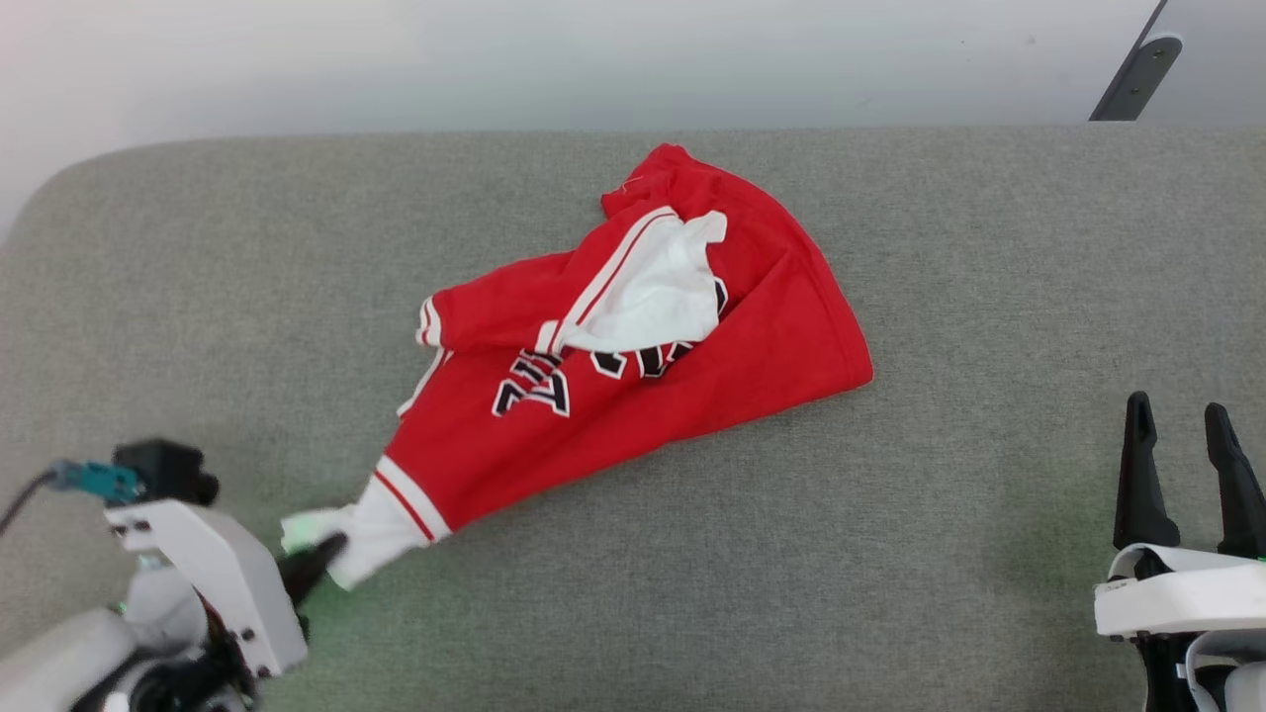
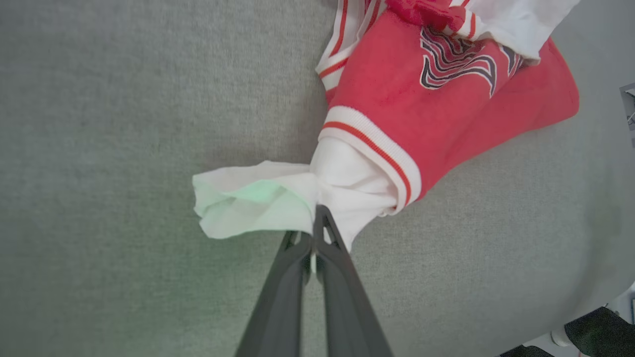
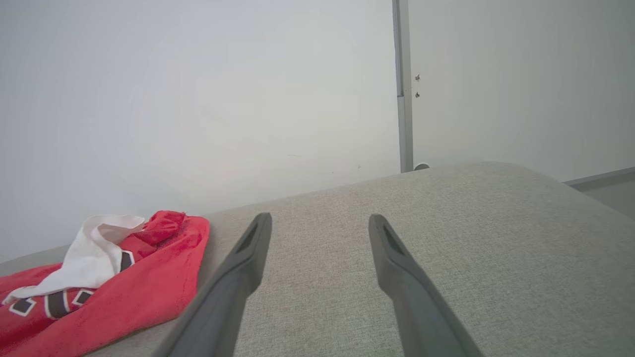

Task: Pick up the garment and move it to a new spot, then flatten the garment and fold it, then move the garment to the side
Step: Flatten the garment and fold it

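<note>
Over grey cushion [image 1: 890, 554], low left jaws pinch garment [image 1: 752, 336].

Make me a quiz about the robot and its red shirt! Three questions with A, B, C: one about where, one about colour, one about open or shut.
1. Where does the left tool grip the shirt?
A. the white sleeve
B. the black letters
C. the red bottom edge

2. What colour is the body of the shirt?
A. blue
B. red
C. green

3. How is the right tool?
A. shut on the shirt
B. shut on nothing
C. open above the grey surface

Answers:
1 A: the left tool is pinched shut on the white sleeve end.
2 B: the body is bright red.
3 C: the right tool stands wide apart with nothing in it.
</note>
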{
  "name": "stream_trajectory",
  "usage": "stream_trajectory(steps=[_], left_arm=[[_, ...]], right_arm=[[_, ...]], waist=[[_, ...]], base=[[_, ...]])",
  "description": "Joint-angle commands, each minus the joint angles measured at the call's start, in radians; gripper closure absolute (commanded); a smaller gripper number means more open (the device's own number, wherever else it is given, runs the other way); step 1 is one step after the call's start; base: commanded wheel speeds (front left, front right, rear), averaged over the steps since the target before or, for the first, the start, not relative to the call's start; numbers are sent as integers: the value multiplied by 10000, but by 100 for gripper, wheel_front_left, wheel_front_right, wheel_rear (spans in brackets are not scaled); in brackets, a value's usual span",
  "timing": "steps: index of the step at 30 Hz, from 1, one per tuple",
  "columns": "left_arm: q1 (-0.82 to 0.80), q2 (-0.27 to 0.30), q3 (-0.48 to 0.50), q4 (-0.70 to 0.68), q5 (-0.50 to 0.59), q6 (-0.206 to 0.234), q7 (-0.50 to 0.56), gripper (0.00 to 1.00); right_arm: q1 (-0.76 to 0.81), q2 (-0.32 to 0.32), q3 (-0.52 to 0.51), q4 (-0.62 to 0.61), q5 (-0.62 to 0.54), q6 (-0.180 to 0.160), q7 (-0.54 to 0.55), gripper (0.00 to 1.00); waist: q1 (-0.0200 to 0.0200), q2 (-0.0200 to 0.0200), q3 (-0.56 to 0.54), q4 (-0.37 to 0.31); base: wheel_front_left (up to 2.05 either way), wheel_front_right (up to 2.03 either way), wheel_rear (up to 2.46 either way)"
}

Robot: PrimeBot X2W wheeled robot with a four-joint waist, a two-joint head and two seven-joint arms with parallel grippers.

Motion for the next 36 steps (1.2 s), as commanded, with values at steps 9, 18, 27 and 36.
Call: stream_trajectory(steps=[9, 18, 27, 36], left_arm=[[522, -866, 359, 1207, -501, -331, -1044, 0], [1131, -2222, 1063, 1475, 1066, 45, -3723, 0], [2686, -6024, 3768, 1171, 6765, 381, -3768, 0], [3696, -8649, 5457, 1021, 10261, -708, -3769, 0]], right_arm=[[8, -432, 285, 76, -87, -14, -7, 0], [-643, -2343, 2484, 996, 93, -14, 70, 0], [-3030, -5632, 6538, 759, 1165, -14, 2513, 0], [-6547, -8441, 11443, 78, 2983, -14, 4748, 0]], waist=[[0, -1, -40, 169], [0, -1, 109, 1512], [0, -1, 515, 3590], [0, -1, 961, 5169]], base=[[0, 0, 0], [0, 0, 0], [0, 0, 0], [0, 0, 0]])
